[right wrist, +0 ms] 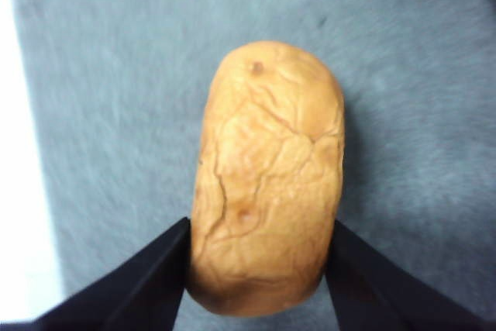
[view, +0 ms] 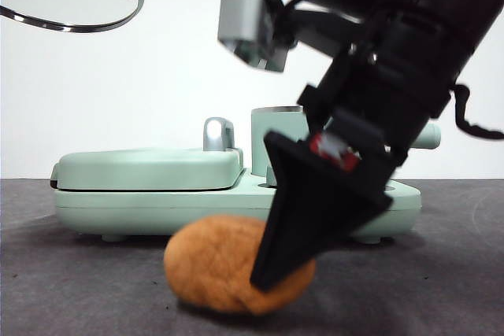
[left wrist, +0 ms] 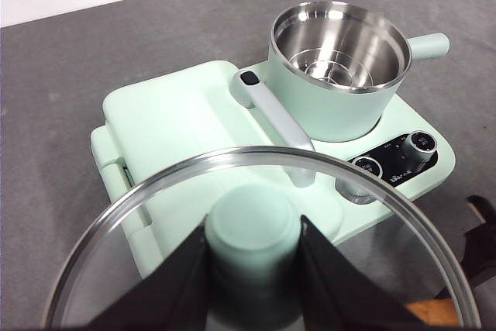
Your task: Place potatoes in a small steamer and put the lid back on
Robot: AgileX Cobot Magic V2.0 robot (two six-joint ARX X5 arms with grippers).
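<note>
Now right gripper (right wrist: 256, 269) down at potato (view: 228, 265), jaws clenched on both flanks; potato on grey table (view: 79, 289) near front edge. Left gripper (left wrist: 252, 269) clamps knob, holds lid (left wrist: 155, 215) aloft so steamer (left wrist: 337, 83) stays open for loading.

Grey cloth-covered table (view: 79, 289): potato (view: 213, 269) at lower centre of the front view; mint-green cooker base (view: 150, 202) behind it, mid-frame.

Right pincer (right wrist: 256, 269) low, jaws closed on the potato; left pincer (left wrist: 253, 269) raised, jaws clamped.
</note>
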